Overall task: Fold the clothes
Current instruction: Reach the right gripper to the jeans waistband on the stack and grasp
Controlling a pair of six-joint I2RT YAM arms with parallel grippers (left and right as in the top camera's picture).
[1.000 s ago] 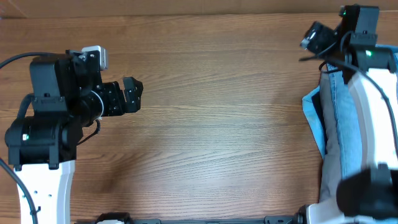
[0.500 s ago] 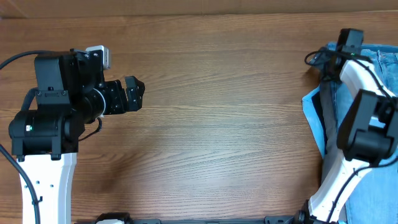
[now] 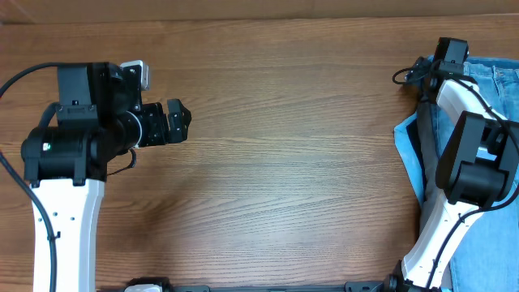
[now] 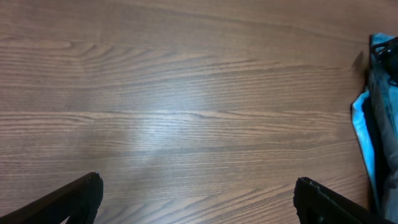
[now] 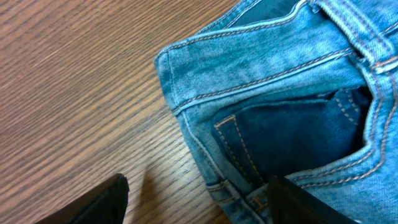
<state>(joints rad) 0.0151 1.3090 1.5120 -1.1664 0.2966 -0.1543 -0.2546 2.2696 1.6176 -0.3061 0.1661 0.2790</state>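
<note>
The light-blue denim jeans (image 3: 496,81) lie on a pile at the table's right edge. Their waistband corner and a stitched pocket fill the right wrist view (image 5: 261,81). My right gripper (image 5: 199,205) is open and low over that corner, one finger above bare wood and the other above the denim, holding nothing. In the overhead view it (image 3: 448,55) is at the far right top. My left gripper (image 3: 175,122) is open and empty above the left side of the table, also seen in its wrist view (image 4: 199,202).
A bright blue item (image 3: 408,146) and a dark grey garment (image 3: 425,154) stick out from under the jeans on the pile's left side; the blue edge also shows in the left wrist view (image 4: 360,121). The wooden tabletop (image 3: 292,162) spreads between the arms.
My right arm has swung down and folded so that its gripper hangs low over the jeans' top left corner. The left arm has shifted slightly down.
</note>
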